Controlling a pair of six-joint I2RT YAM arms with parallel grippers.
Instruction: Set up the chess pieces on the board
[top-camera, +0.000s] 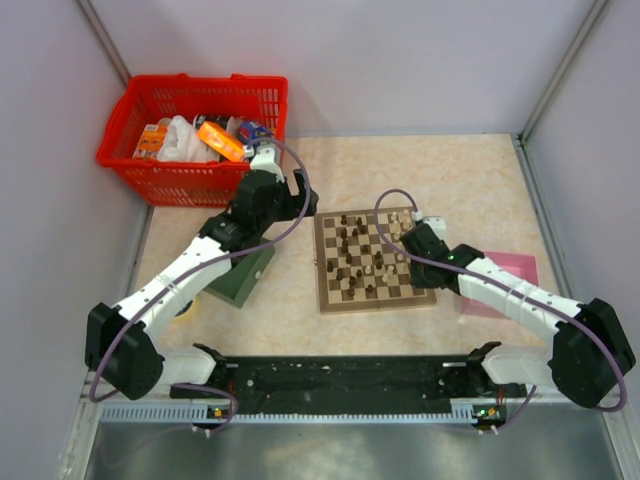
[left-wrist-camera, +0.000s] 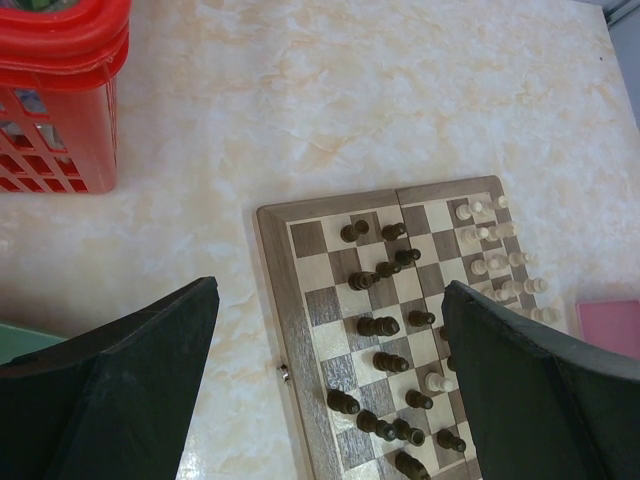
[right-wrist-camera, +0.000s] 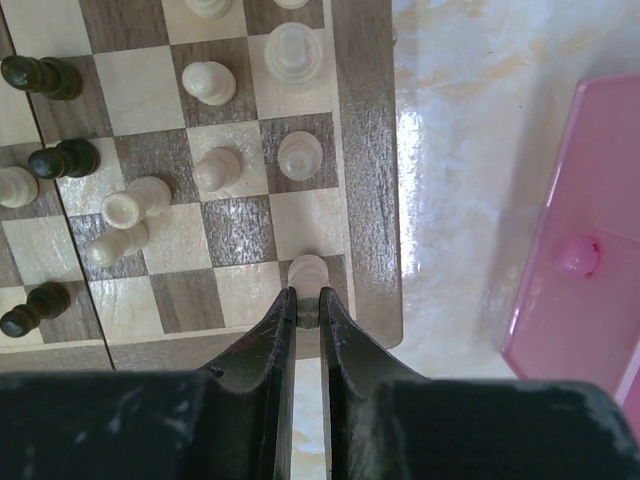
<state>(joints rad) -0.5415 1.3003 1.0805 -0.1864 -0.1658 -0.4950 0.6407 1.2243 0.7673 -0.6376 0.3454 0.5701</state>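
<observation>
Closest, the right claw (right-wrist-camera: 305, 303), narrowed shut on a small pale cream wooden chess piece (right-wrist-camera: 307, 270) standing upright straight ahead on a corner square of the checked brown-and-cream wooden board (right-wrist-camera: 365, 150), is nearer than the wide-open left claw (left-wrist-camera: 330, 290).

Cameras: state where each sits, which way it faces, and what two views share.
Top external: above and behind, looking down on the board; left arm, right arm show.
Left wrist: high beside the board, facing down at it and the red basket; open left tool shows.
Right wrist: low over the board's corner, facing down; right tool shut on a cream piece.
Shared: the board, in all three.
</observation>
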